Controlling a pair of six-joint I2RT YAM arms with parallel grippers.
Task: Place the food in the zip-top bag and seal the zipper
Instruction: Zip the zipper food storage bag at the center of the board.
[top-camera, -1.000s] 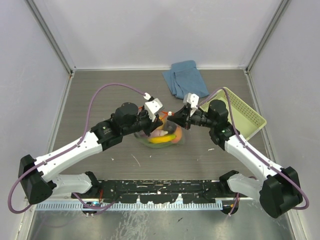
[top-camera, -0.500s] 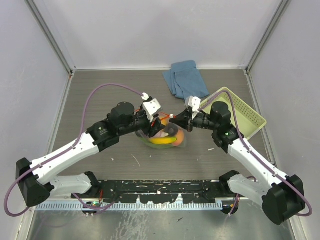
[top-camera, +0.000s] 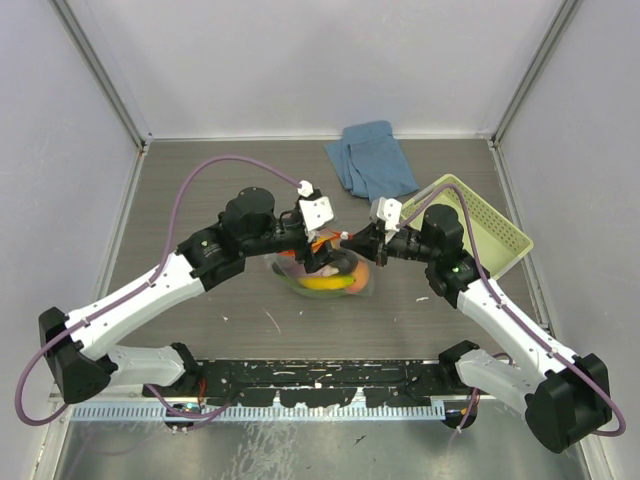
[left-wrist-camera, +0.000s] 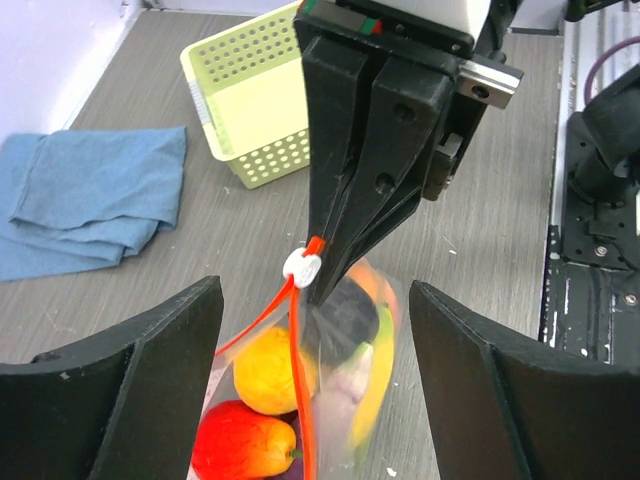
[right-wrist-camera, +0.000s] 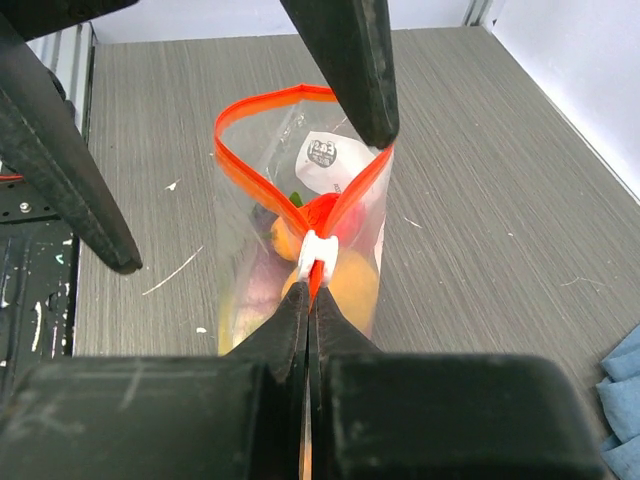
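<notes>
Step in hand read as the seal. The food (left-wrist-camera: 268, 372) was already down inside the zip-top bag (right-wrist-camera: 355, 215), which stood on the worktop (top-camera: 200, 180) between the two arms. Behind the clear wall: a yellow-orange round fruit, a red one (left-wrist-camera: 245, 450) below it, the banana (left-wrist-camera: 372, 390), and something dark, probably the eggplant (left-wrist-camera: 350, 315). No food showed outside the bag in any view. The zipper (left-wrist-camera: 300, 400) was not closed. In the right wrist view the orange-red strip was joined only at the near end, then split past the white slider (right-wrist-camera: 314, 255) into an open loop. The right pincer (right-wrist-camera: 312, 300) was pressed together on the strip right at the slider; couldn't tell whether it had the tab itself or the strip just behind it. The left pincer (top-camera: 318, 250) was spread wide and held nothing, its fingers straddling the mouth. One finger (right-wrist-camera: 345, 50) had its tip at or against one side of the loop, the other (right-wrist-camera: 60, 150) was well off on the opposite side. To do it well, my read: the left should clamp the far corner of the mouth so both strip halves lie flat together. Then tension should go along the strip line only, no sideways pull, so the slider runs straight and the crinkly bag doesn't buckle or tip. Main risk: the left closing on one lip only, which would leave the loop gaping. The basket (left-wrist-camera: 265, 165) and blue cloth (left-wrist-camera: 85, 195) sat well apart from the bag.
</notes>
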